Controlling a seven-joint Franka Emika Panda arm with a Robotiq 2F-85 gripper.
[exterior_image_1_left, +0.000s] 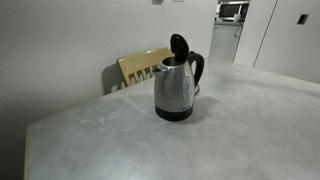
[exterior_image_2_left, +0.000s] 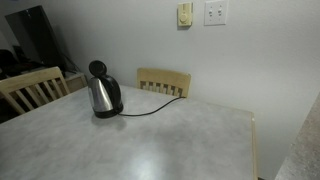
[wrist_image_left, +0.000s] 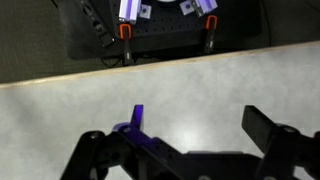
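Kettle, lid raised, sits on the table well apart from your gripper, which hangs spread wide and empty. Approach carelessly and you could snag its cord or topple it.

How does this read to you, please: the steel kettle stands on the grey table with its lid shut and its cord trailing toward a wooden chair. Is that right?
Only the lid is wrong: it stands open, tipped up above the kettle, as both exterior views show. The kettle does stand on the grey table, its cord trailing toward a wooden chair.
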